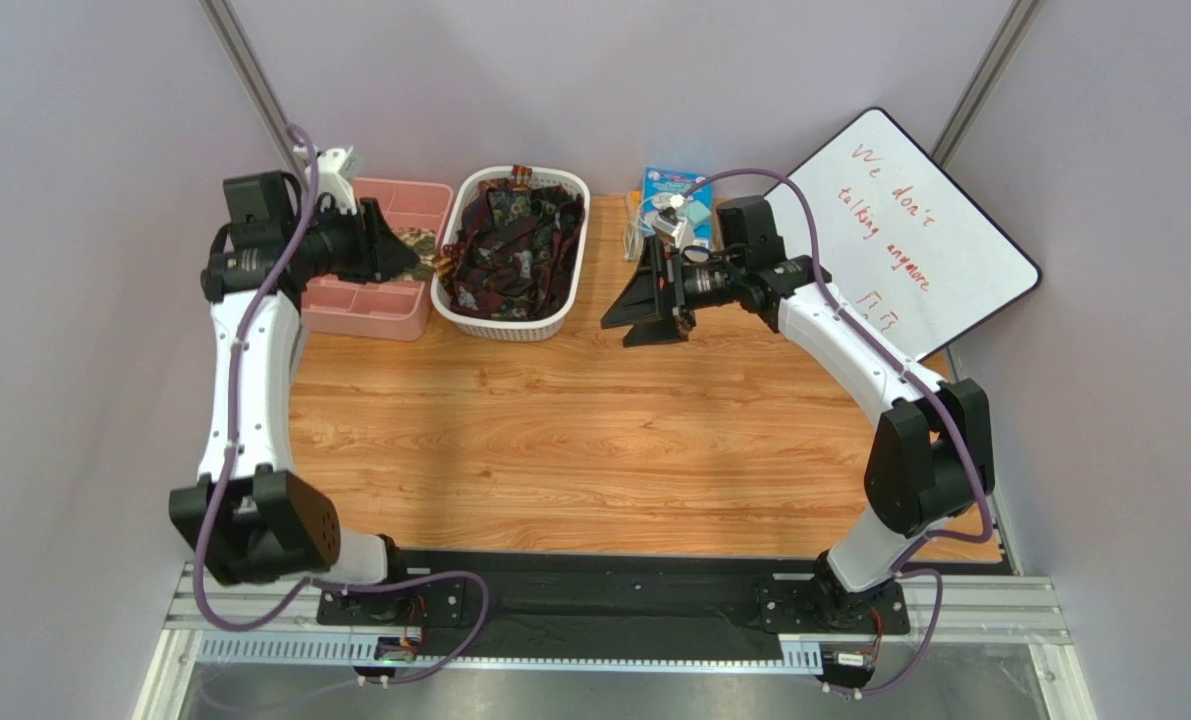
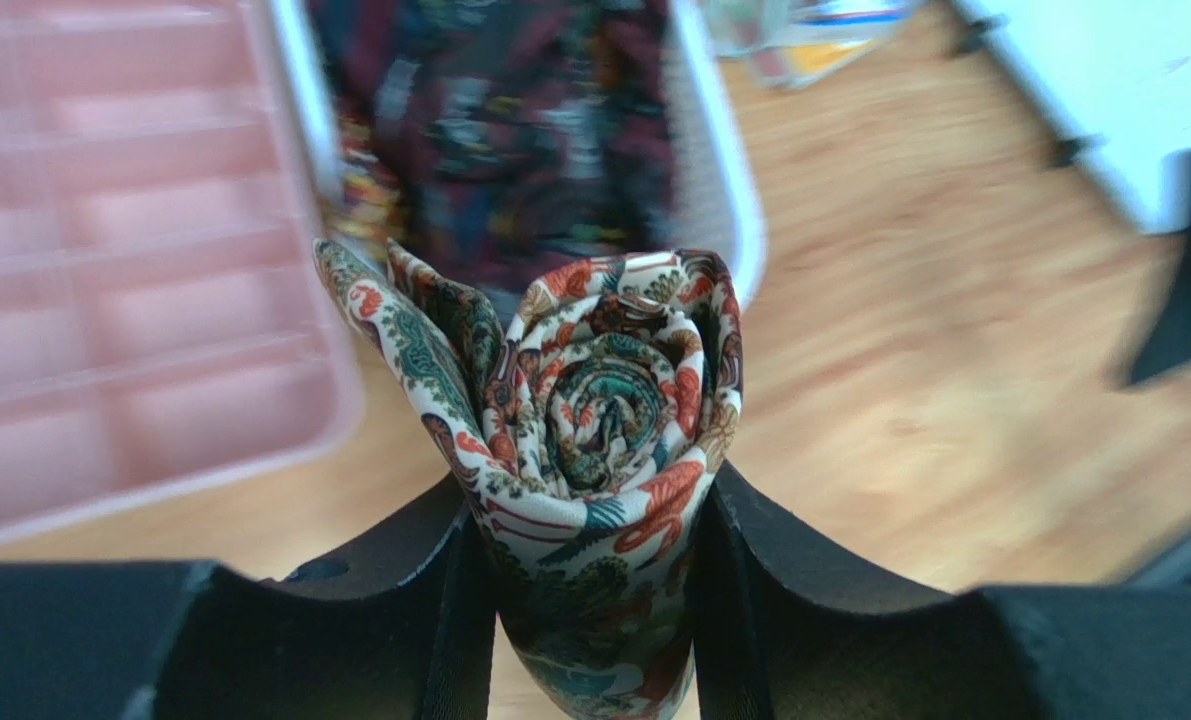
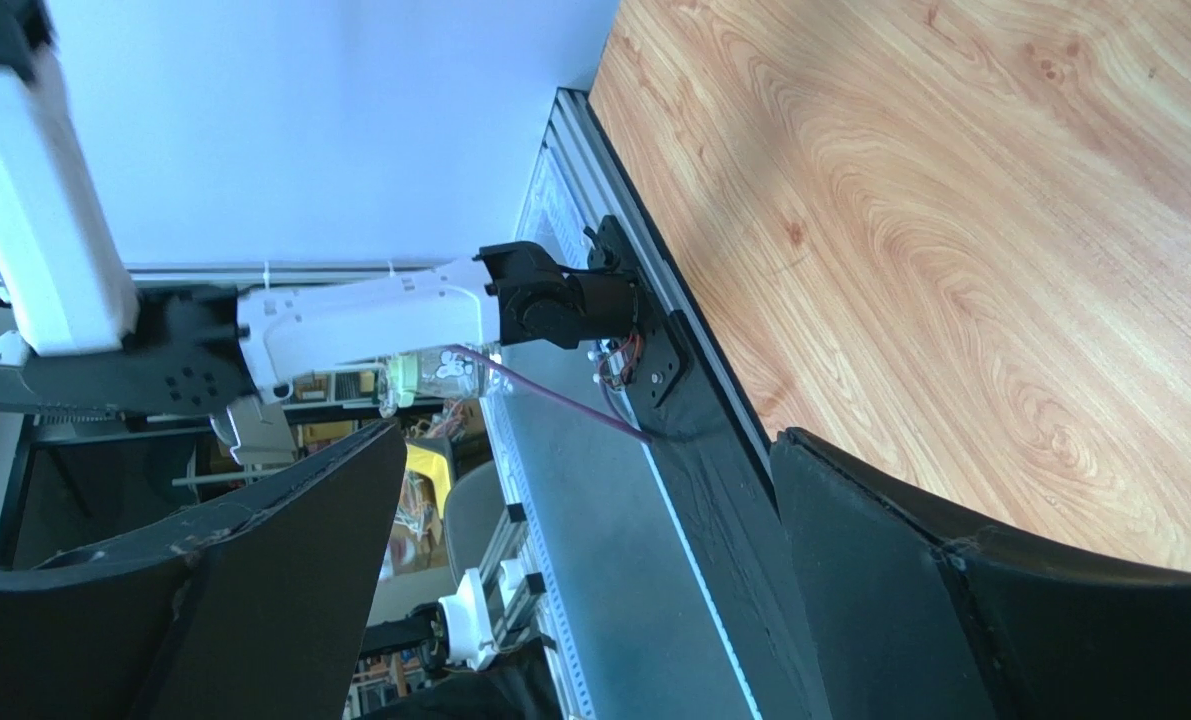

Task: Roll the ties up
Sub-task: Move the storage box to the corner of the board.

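My left gripper [image 2: 594, 600] is shut on a rolled tie [image 2: 604, 398], a tight spiral of cream fabric with an orange-red and teal floral print. One loose fold stands out at its left. In the top view the left gripper [image 1: 406, 255] holds the roll in the air between the pink tray [image 1: 361, 308] and the white basket [image 1: 514, 320]. The basket holds several loose dark red and black ties [image 1: 514, 240], blurred in the left wrist view [image 2: 511, 120]. My right gripper [image 1: 640, 318] is open and empty, tilted above the table's back right; nothing lies between its fingers [image 3: 586, 570].
The pink tray [image 2: 105, 300] has several compartments. A whiteboard [image 1: 917, 225] with red writing leans at the back right. A blue box [image 1: 669, 195] with small items stands behind the right gripper. The wooden table [image 1: 586, 450] stretches in front.
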